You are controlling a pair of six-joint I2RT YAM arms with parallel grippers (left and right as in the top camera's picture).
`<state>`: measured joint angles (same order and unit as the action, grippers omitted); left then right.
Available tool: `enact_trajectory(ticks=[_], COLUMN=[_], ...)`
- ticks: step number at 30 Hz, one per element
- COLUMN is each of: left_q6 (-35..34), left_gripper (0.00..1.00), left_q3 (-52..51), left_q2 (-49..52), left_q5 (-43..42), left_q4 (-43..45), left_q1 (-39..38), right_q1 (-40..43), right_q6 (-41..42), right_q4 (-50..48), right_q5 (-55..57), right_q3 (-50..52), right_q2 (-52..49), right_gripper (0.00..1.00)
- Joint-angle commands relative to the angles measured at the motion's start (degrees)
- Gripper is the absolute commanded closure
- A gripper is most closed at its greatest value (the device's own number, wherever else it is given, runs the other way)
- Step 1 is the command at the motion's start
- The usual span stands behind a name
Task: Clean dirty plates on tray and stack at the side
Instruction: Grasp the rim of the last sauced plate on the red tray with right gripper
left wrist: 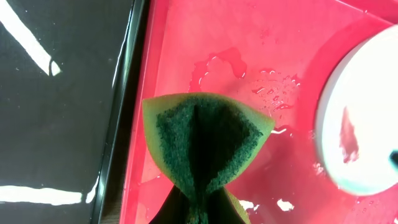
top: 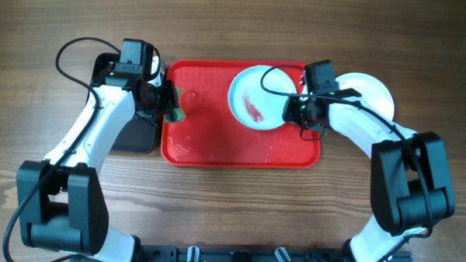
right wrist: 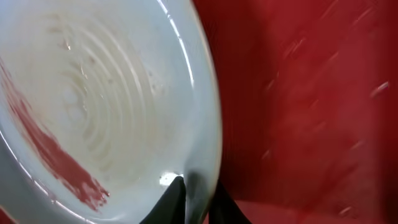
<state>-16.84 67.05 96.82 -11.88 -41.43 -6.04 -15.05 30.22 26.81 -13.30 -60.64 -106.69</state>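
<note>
Right fingers [right wrist: 169, 205] pinch the red-streaked plate [right wrist: 112, 93] by its rim at the red tray [top: 209, 146]'s far-right corner; left fingers [left wrist: 166, 214] clamp a green sponge [left wrist: 205, 143].

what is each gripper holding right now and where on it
The left gripper pinches a green-and-yellow sponge around its middle, folding it. The right gripper grips the streaked plate by its rim.

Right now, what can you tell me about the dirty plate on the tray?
The plate is round, shallow, pale and glossy, with faint concentric rings inside and a dark red smear across its middle. It lies face up in the far right part of the wet red tray. The right hand pinches its right rim, one finger on each side.
</note>
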Motion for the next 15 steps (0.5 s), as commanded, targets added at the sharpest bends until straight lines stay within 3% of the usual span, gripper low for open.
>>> enact_trajectory(ticks=[1, 7, 13, 15], left_q6=[-0.5, -0.5, -0.5, -0.5], left_gripper=[0.96, 0.96, 0.96, 0.96], left_q3=[1.1, 1.1, 1.1, 1.1], left_q2=[-0.8, -0.8, -0.8, -0.8], left_q5=[-0.3, -0.3, -0.3, -0.3], left_q4=[0.0, 0.0, 0.0, 0.0], left_q1=[-0.2, -0.2, -0.2, -0.2], right_q1=[-3.8, -5.3, -4.4, -4.3], right_q6=[-4.7, -7.9, -23.4, -27.6], right_q4=[3.8, 6.2, 1.4, -1.7], right_q5=[-3.3, -3.1, 1.8, 6.8], right_q3=[0.1, -3.4, -6.5, -6.5], right_q2=[-0.9, -0.7, -0.7, -1.0], right_gripper=[0.84, 0.71, 0.47, 0.44])
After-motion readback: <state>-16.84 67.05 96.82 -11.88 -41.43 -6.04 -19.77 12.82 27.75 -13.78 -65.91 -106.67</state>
